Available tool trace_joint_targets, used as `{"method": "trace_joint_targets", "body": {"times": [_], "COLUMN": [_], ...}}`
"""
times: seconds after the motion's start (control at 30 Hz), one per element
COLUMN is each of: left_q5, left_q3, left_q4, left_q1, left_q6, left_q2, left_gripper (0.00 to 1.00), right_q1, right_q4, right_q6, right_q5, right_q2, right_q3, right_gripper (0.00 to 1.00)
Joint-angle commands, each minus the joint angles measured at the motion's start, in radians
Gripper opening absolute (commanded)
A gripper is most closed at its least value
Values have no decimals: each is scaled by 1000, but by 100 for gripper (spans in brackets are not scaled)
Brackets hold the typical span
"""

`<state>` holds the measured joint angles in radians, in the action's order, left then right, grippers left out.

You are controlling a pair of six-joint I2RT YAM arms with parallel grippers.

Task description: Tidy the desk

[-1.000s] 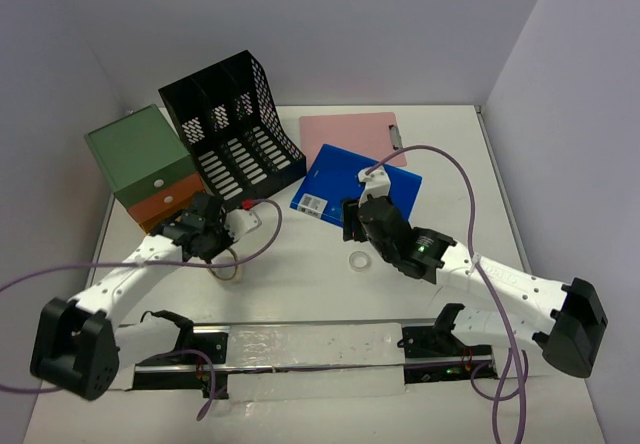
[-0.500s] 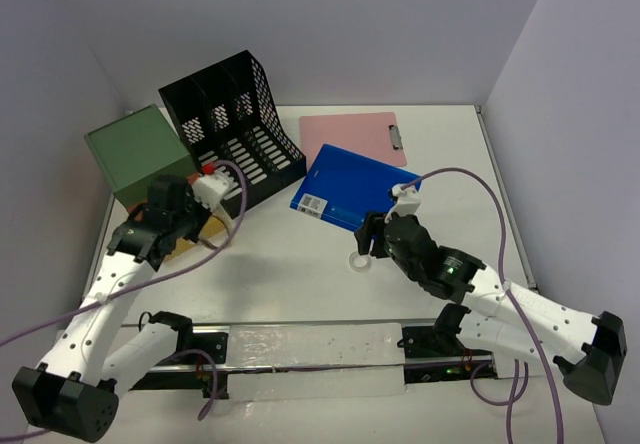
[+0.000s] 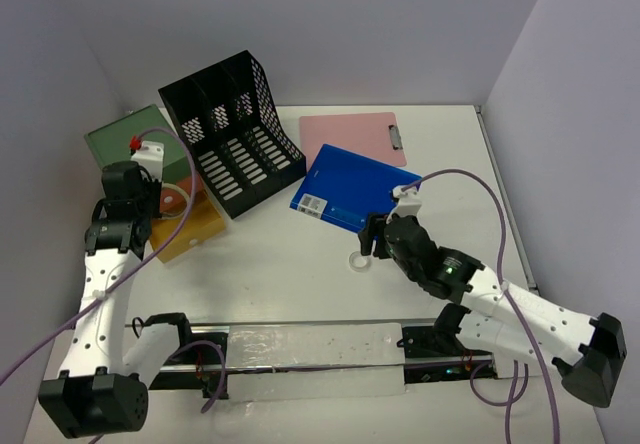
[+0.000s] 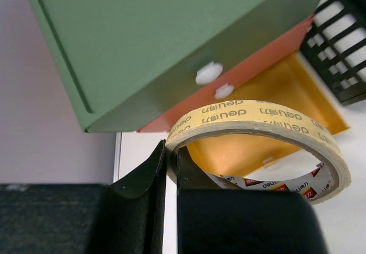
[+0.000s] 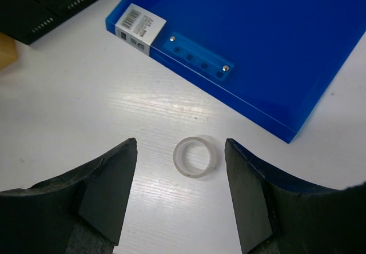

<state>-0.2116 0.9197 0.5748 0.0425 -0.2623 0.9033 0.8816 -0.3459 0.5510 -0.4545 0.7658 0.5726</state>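
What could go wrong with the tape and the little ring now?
The left tool pinches the tape roll by just its thin wall, so it might twist loose and miss the open yellow drawer. The right tool stands open well above the small clear ring, which lies nearer one finger; closing now would not reach it.

Left arm (image 3: 98,294): rises from its base at the lower left of the overhead view, wrist bent toward the upper left.
Left gripper (image 4: 170,154): jaws pinched nearly together on the wall of a tape roll (image 4: 257,116), one finger outside, one inside.
Right arm (image 3: 505,304): stretched low from the lower right toward centre frame.
Right gripper (image 5: 180,148): slanted forward and to the left, jaws spread wide, holding nothing.
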Motion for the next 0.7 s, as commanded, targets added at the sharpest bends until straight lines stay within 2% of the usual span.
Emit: {"method": "trace_joint_targets", "body": {"times": [0.0, 0.13, 0.37, 0.57, 0.67], "left_q5": [-87, -126, -132, -106, -79], "left_q3": [-60, -106, -151, -179, -184], "left_q4": [-109, -182, -309, -481, -504], "left_q1": [11, 11, 11, 11, 10], "left_q6": [9, -2, -59, -60, -81], "left_q2": [16, 30, 52, 135, 178], "left_gripper": [0, 0, 0, 0, 0], "right_q1": [-47, -90, -109, -107, -109], "right_q4": [82, 225, 266, 236, 277], "right_q6": [-37, -28, -44, -25, -19], "right_q5": [41, 135, 142, 83, 57], "right_q2": [92, 154, 243, 196, 159], "right_q3": [47, -11, -1, 4, -34], "right_gripper": [70, 70, 69, 67, 67]}}
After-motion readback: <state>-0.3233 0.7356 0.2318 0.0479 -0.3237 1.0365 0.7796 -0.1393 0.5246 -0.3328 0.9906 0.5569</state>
